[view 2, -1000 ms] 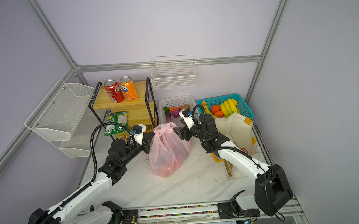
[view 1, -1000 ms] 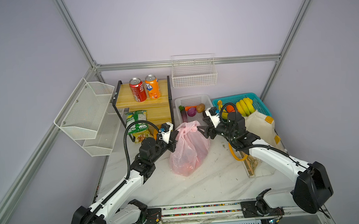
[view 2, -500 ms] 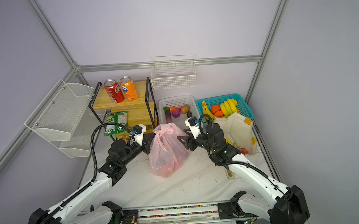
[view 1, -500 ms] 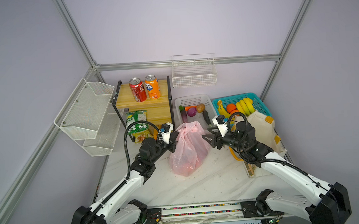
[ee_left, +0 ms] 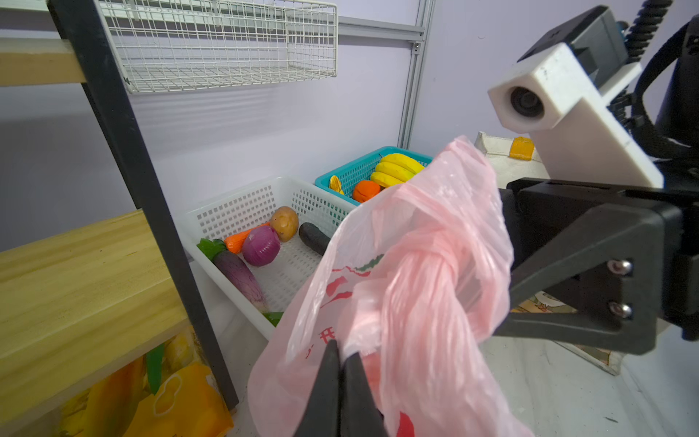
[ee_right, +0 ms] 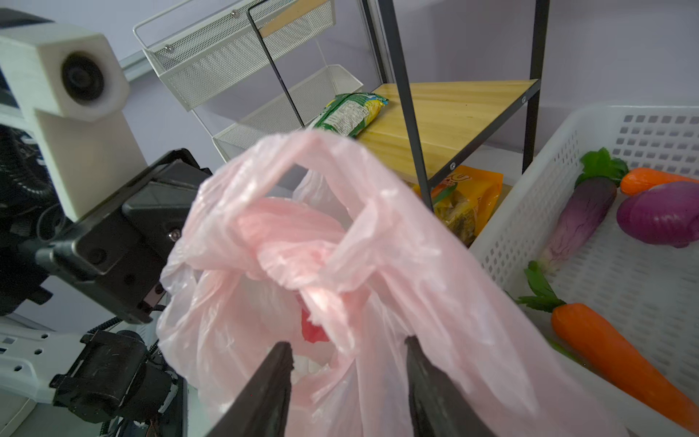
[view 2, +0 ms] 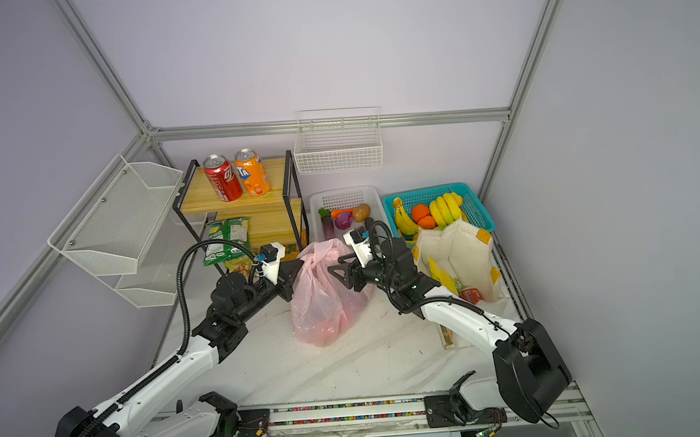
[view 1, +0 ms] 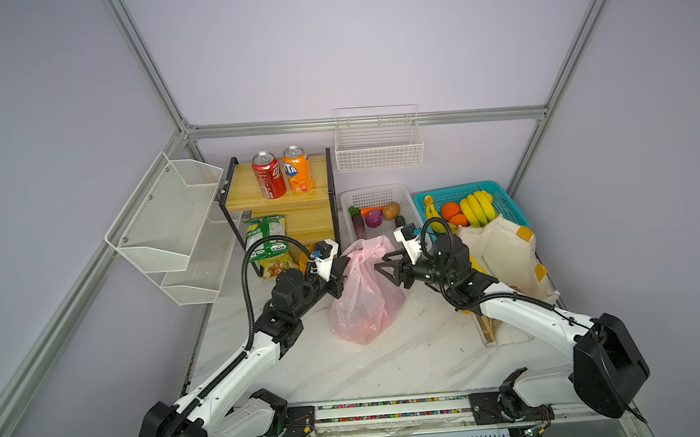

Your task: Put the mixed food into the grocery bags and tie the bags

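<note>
Shelf [view 1: 317,190] of wood at upper left holds the red soda can [view 1: 269,180]. Behind the pink bag [view 1: 365,297], a white basket [view 1: 376,194] holds the purple onion [view 1: 373,218] and eggplant [view 1: 358,228]. The bag is thin, crinkly, twisted on top, mid-frame. The left claw [ee_left: 342,350] pinches it tight. The right claw [ee_right: 348,350] is half open, plastic between its fingers.

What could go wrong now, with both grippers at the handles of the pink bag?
1. The left gripper pinches only a thin fold of the pink bag; it may slip out under a pull.
2. The right gripper stands open around loose film and may close on the wrong layer.
</note>
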Motion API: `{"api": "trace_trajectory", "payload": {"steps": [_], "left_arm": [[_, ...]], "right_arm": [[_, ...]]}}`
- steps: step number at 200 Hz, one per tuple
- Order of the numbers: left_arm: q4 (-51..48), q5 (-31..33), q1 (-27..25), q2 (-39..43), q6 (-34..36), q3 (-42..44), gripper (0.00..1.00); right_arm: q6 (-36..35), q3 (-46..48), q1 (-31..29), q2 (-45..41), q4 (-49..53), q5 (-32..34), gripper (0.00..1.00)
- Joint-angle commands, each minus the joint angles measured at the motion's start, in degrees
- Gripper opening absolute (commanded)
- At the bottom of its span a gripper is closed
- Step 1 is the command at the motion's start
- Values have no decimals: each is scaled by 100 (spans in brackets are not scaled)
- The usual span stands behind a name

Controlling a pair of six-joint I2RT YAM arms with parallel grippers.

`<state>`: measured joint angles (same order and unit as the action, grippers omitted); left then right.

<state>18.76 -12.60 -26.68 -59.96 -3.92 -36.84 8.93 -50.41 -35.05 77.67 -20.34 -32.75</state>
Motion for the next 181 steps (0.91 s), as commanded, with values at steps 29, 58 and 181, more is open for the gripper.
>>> {"api": "trace_trajectory", "payload": {"steps": [29, 58, 181], "left_arm": [[291, -99, 23, 99, -109, 212, 0], [282, -110, 22, 107, -106, 212, 0], [-301, 1363, 22, 486, -221, 105, 0]], "right_arm": [[152, -247, -28, 10, -597, -97, 46], [119, -291, -30, 38, -578, -52, 37], [-489, -294, -29, -775, 1566, 1207, 0]]}}
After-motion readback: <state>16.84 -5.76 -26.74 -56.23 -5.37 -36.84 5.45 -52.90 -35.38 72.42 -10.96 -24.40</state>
